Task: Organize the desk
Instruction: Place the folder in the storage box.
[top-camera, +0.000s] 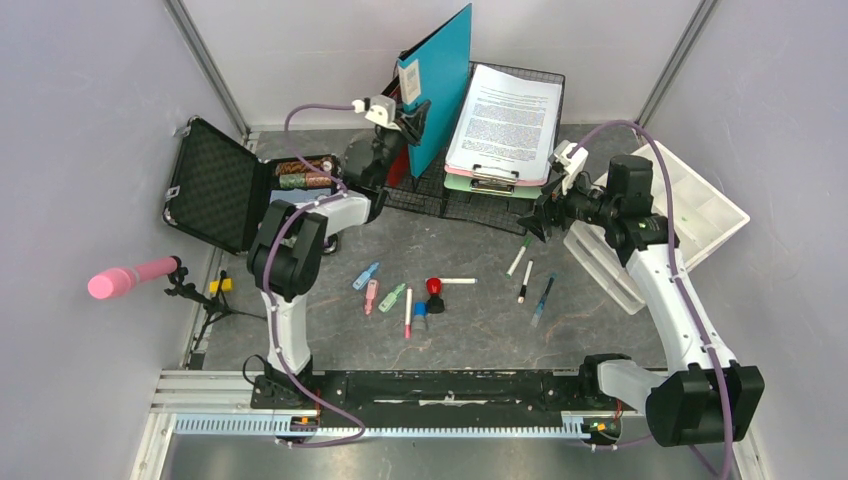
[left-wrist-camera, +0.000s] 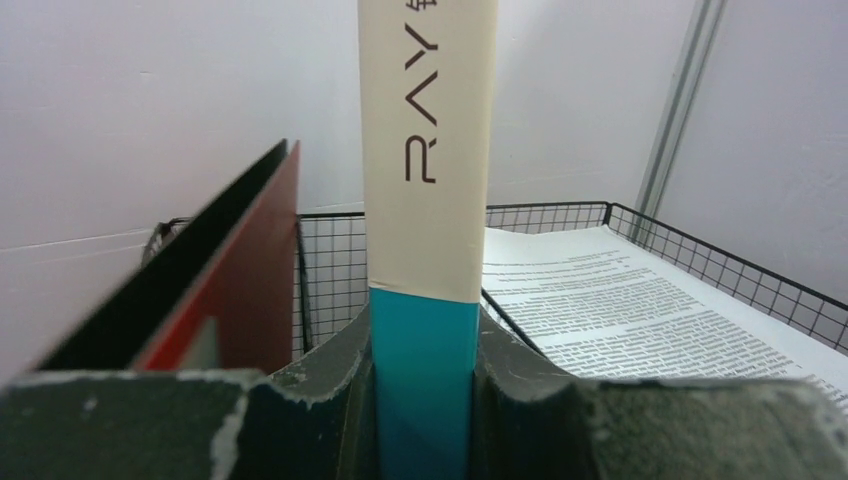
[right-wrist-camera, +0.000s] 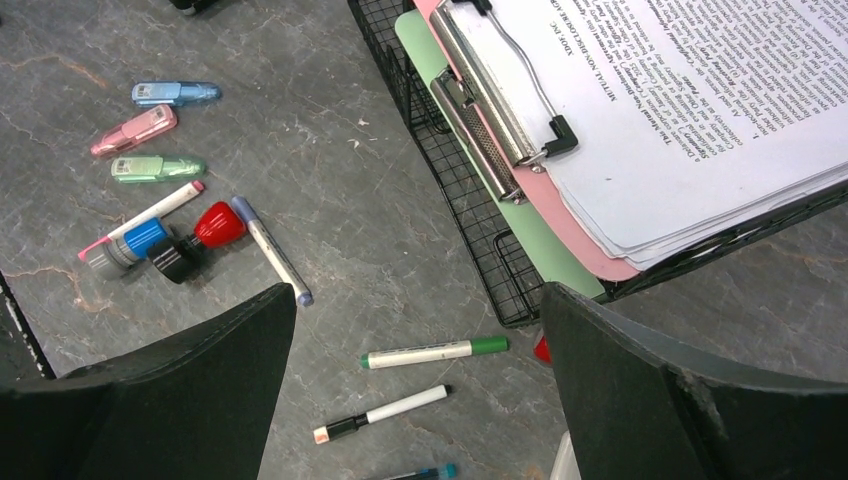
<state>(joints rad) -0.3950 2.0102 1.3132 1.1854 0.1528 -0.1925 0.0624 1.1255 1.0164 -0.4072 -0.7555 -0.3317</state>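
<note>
Where my left hand (top-camera: 408, 118) is: at the back of the table (top-camera: 480, 330), raised over the left end of the wire rack (top-camera: 455, 200).
Left hand's grip: pressed onto the spine of the teal folder (left-wrist-camera: 422, 370), one side each. The white spine label reading "RAY" sits just above my hold.
Teal folder: standing on edge in the rack, leaning a little.
Red folder (left-wrist-camera: 240, 290): just beside the teal one, to its left in my wrist view, tilted.
Clipboards (right-wrist-camera: 575, 240): one green, one pink, stacked with printed pages on top, sloping in the right part of the rack.
Right hand (right-wrist-camera: 420, 400): spread wide, holding nothing — hovering over the table by the rack's front corner.
Below the right hand: a green-capped marker (right-wrist-camera: 435, 351) and a black-tipped pen (right-wrist-camera: 380, 412), lying apart.
Table: dark grey and mottled, pale walls around it, rail at the near edge.
Mid-table: blue, pink and green highlighters (right-wrist-camera: 157, 167) side by side — near them a red-topped stamp (right-wrist-camera: 205, 232) and other pens.
Black case (top-camera: 215, 185): lid open, at the table's left edge.
White tray (top-camera: 700, 210): at the right edge.
</note>
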